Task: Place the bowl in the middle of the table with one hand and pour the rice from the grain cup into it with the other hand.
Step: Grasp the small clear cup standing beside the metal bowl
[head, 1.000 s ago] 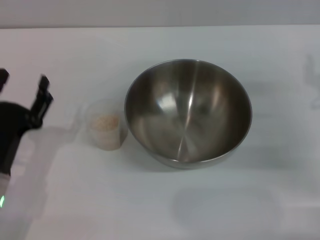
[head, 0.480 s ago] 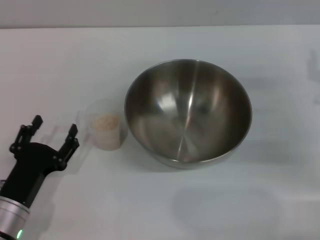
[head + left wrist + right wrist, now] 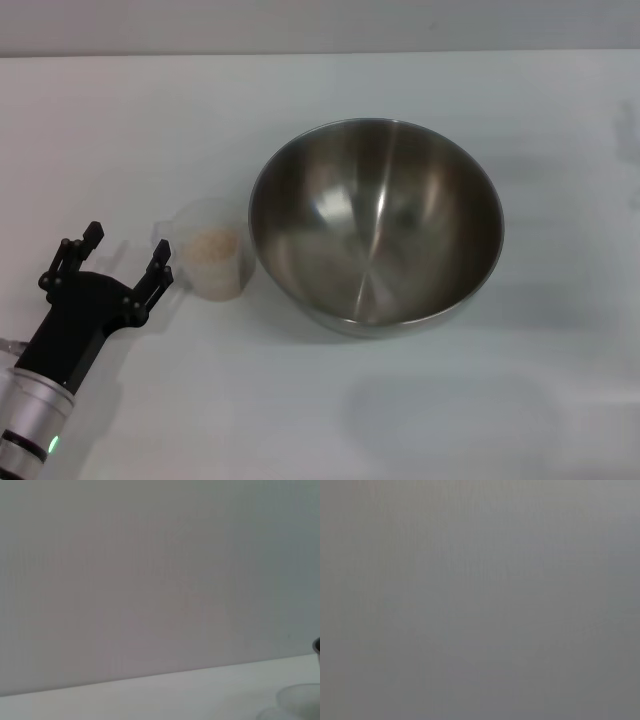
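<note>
The steel bowl sits upright near the middle of the white table, empty inside. The clear grain cup stands just left of the bowl, almost touching it, with a pale heap of rice inside. My left gripper is open, low over the table just left of the cup, its right fingertip close to the cup's side. The cup's edge shows faintly in the left wrist view. My right gripper is out of view.
A grey wall runs behind the table's far edge. The right wrist view shows only plain grey.
My left gripper has swung down from the left edge and then moved right and forward toward the cup, staying open. Bowl and cup have not moved.
</note>
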You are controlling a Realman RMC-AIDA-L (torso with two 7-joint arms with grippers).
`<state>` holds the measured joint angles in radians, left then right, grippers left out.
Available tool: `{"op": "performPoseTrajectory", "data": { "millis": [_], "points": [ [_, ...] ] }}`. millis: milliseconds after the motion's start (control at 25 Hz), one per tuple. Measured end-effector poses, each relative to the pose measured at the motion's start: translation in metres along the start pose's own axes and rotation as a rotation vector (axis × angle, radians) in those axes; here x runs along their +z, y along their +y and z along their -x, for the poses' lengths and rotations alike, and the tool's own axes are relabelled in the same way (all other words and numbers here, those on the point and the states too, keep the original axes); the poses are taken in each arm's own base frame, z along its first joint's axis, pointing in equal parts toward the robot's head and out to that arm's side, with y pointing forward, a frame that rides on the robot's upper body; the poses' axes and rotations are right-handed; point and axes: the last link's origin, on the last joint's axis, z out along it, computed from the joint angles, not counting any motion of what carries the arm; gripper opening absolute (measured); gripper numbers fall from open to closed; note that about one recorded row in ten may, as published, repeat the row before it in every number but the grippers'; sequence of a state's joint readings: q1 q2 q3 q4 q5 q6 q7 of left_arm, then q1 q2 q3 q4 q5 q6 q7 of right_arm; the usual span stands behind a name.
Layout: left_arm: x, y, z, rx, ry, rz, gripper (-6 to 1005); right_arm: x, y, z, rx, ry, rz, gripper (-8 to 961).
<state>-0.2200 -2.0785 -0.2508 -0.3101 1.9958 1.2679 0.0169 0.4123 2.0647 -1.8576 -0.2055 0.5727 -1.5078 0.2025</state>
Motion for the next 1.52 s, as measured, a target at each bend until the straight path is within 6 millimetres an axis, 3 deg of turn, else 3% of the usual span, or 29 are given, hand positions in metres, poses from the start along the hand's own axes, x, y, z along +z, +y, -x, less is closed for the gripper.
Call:
{"op": "performPoseTrajectory", "data": {
  "millis": [320,800,1240,1520],
  "points": [
    [0.017,-0.007,-0.001,0.011,-0.026,-0.014,726,-0.004,-0.002,0.000,-0.006,0.004,-0.005,433],
    [0.024,-0.012,-0.004,-0.002,-0.023,-0.047,722,-0.003,-0.002,-0.001,-0.005,0.006,-0.009,433],
    [0.031,-0.016,-0.006,-0.031,-0.026,-0.079,475,-0.003,-0.002,-0.001,-0.005,0.005,-0.009,434],
    [0.033,-0.016,-0.007,-0.037,-0.024,-0.083,193,-0.006,-0.003,-0.001,0.002,0.007,-0.014,434]
  ]
}}
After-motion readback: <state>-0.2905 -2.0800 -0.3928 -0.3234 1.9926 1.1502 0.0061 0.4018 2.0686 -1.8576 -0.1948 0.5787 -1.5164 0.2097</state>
